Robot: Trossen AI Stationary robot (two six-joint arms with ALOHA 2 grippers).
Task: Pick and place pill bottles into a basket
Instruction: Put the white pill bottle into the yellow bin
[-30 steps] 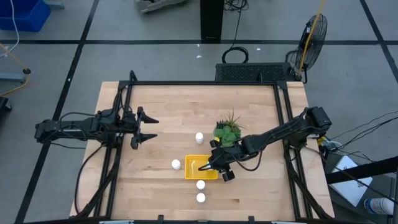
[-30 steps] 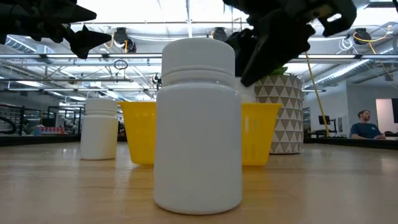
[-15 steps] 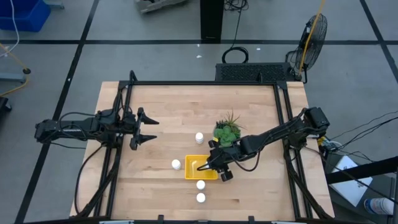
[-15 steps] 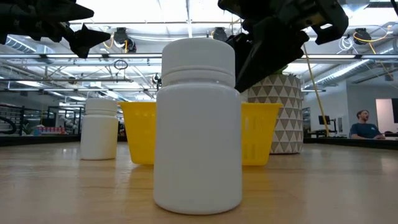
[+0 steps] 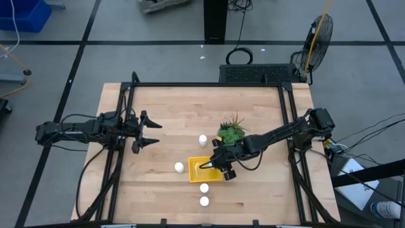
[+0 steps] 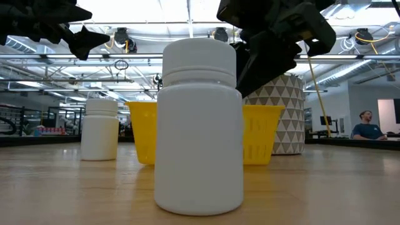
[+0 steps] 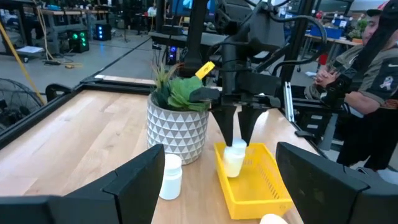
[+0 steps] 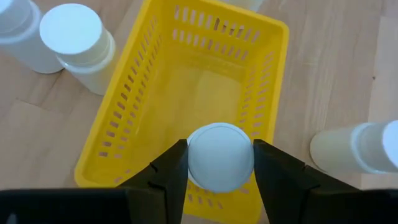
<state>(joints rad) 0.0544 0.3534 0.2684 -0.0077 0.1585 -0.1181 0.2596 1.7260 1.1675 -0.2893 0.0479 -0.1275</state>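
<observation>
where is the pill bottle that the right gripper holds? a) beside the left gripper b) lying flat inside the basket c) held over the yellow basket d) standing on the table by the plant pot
c: the right gripper is shut on a pill bottle, held over the basket.

My wooden table point(image 5: 164, 107) carries a pale pot with a grey triangle pattern point(image 7: 178, 132), and a spiky green plant point(image 5: 231, 132) grows out of it. Beyond the far edge of the table a black mesh box point(image 5: 256, 73) sits on the floor, with a round fan point(image 5: 319, 35) just to its right and a blue bin point(image 5: 24, 15) well off to its left. Past the table a person in a dark shirt point(image 7: 367, 87) sits close by, and another sits at a desk much farther back in the room point(image 6: 365, 125).
</observation>
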